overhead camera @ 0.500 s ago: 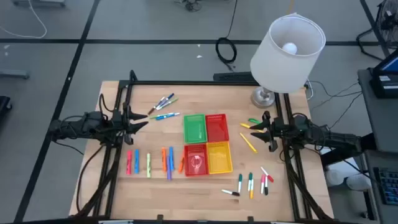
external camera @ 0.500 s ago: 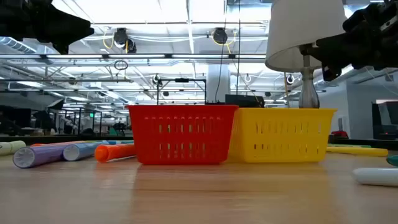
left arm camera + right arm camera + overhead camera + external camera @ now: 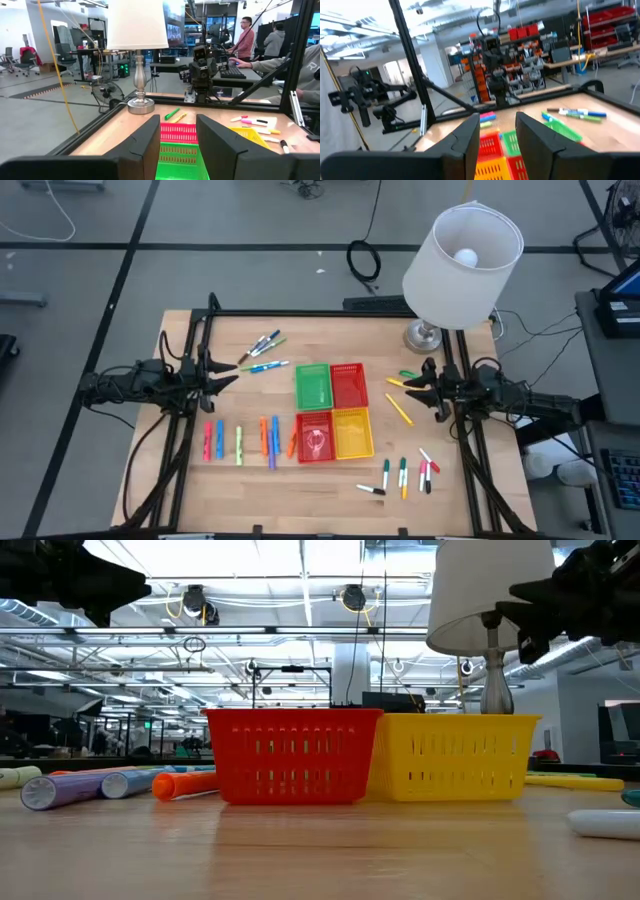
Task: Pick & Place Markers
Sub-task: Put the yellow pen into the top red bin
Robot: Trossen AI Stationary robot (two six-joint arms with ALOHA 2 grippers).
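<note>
The markers lie flat on the wooden table in loose groups. A few lie at the far left (image 3: 262, 346), and a row of pink, blue, green and orange ones lies at the near left (image 3: 240, 442). Yellow and green ones (image 3: 399, 407) lie right of the baskets, and several more lie at the near right (image 3: 404, 476). My left gripper (image 3: 228, 377) hovers open at the table's left side, pointing toward the baskets (image 3: 177, 125). My right gripper (image 3: 405, 390) hovers open at the right side, above the yellow and green markers, with nothing between its fingers (image 3: 497, 122).
Four small square baskets stand together mid-table: green (image 3: 313, 387), red (image 3: 348, 385), another red one (image 3: 316, 437) and yellow (image 3: 352, 432). A lamp with a white shade (image 3: 462, 265) stands at the far right corner. Black frame rails run along both table sides. People sit beyond the table (image 3: 250, 40).
In the low view my right arm's hand has shifted a little upward. Nothing on the table has moved.
</note>
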